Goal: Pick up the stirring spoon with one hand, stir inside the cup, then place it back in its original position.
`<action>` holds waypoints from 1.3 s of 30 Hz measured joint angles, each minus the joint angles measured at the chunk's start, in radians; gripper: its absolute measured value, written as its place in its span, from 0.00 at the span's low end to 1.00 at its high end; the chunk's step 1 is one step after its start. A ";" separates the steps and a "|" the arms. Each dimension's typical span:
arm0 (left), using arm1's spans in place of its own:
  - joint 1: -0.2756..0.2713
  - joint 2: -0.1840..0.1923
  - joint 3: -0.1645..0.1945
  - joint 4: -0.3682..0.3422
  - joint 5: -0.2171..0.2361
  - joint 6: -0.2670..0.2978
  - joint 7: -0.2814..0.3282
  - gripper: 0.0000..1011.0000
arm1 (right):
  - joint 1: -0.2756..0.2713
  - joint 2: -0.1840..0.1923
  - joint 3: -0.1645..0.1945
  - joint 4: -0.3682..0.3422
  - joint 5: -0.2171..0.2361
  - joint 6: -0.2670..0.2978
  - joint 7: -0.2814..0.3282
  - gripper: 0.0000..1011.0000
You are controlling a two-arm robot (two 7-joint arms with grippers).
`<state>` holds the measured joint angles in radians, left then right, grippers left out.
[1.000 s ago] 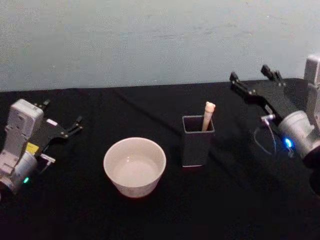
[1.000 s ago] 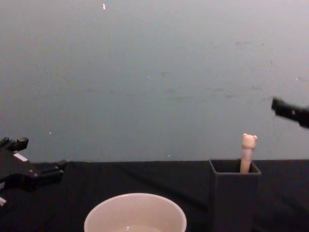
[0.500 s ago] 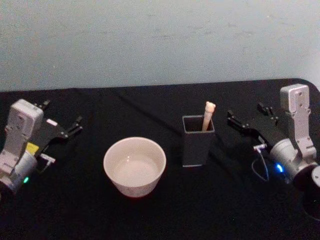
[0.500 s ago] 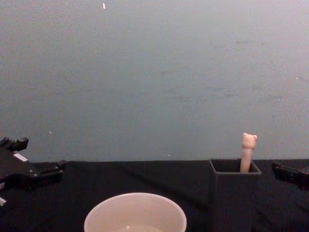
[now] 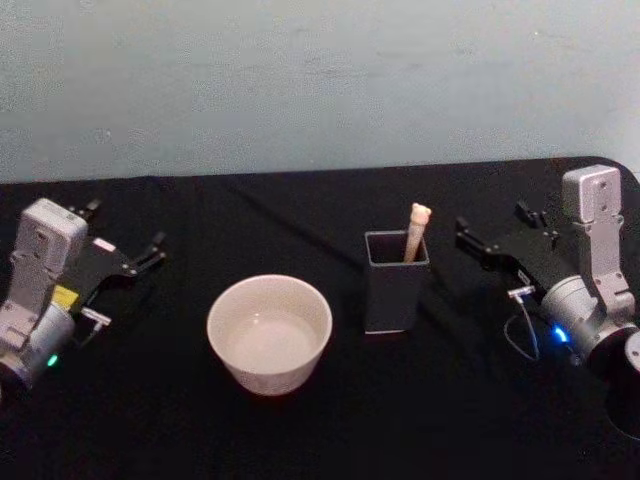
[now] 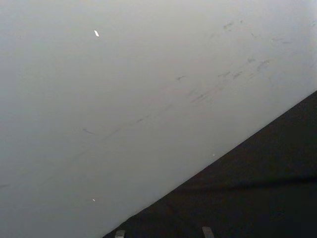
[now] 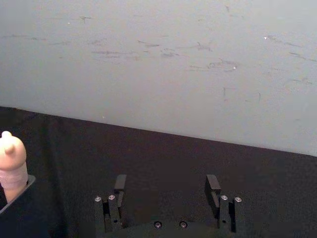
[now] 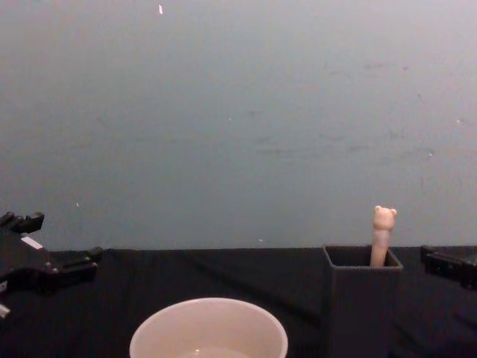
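- Right gripper (image 5: 497, 237): you see its fingers (image 7: 213, 186) spread apart and holding nothing. Over the last second it has dropped from well above the table to the level of the holder's rim, just to the right of the dark grey holder (image 5: 396, 282); in the last half second it has barely moved.
- Stirring spoon (image 5: 416, 231): it stands in the holder, bear-head handle leaning against the far right corner, bowl hidden inside.
- Cup (image 5: 269, 333): it sits to the left of the holder, near but apart, open and unobstructed.
- Left gripper (image 5: 125, 249): parked at the table's left edge, fingers apart, unchanged.
- Reading: the descent suggests you were bringing the empty gripper back to rest; with the spoon in the holder, the job looks finished.
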<state>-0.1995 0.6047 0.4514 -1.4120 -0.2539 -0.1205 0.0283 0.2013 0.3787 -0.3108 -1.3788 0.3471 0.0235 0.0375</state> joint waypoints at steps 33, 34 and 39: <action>0.000 0.000 0.000 0.000 0.000 0.000 0.000 0.99 | -0.001 0.002 0.000 -0.003 0.003 -0.003 0.000 0.99; 0.000 0.000 0.000 0.000 0.000 0.000 0.000 0.99 | -0.001 0.002 0.000 -0.003 0.003 -0.003 0.000 0.99; 0.000 0.000 0.000 0.000 0.000 0.000 0.000 0.99 | -0.001 0.002 0.000 -0.003 0.003 -0.003 0.000 0.99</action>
<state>-0.1995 0.6047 0.4514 -1.4120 -0.2539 -0.1205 0.0283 0.2003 0.3803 -0.3107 -1.3820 0.3504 0.0208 0.0376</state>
